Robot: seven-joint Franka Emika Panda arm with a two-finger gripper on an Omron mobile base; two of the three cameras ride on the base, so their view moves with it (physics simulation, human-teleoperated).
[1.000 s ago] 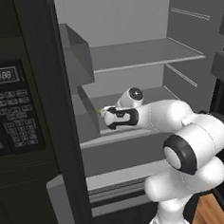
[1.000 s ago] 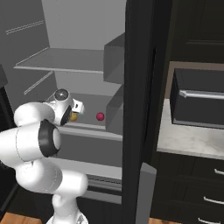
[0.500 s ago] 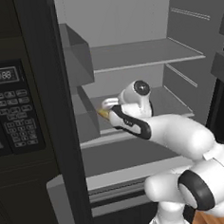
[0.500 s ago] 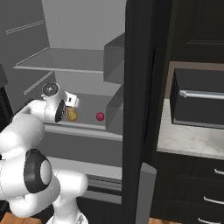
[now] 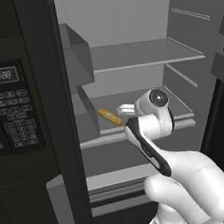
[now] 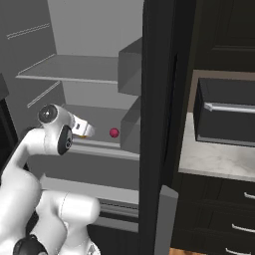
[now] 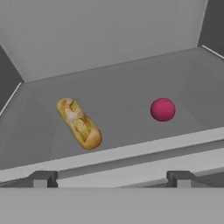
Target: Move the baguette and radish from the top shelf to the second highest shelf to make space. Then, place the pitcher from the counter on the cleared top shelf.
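While the pincer (image 7: 112,177) gapes wide at the shelf lip, baguette (image 7: 79,123) and radish (image 7: 162,109) lie beyond it, untouched.

Open grey fridge interior (image 5: 125,13) betw. black microwave panel (image 5: 10,100) & dark cabinets (image 6: 224,35).

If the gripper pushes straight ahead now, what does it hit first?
Probably the whitish front lip of the second highest shelf, just ahead of the open gripper. Beyond it, the line passes between baguette and radish; depth is unclear.
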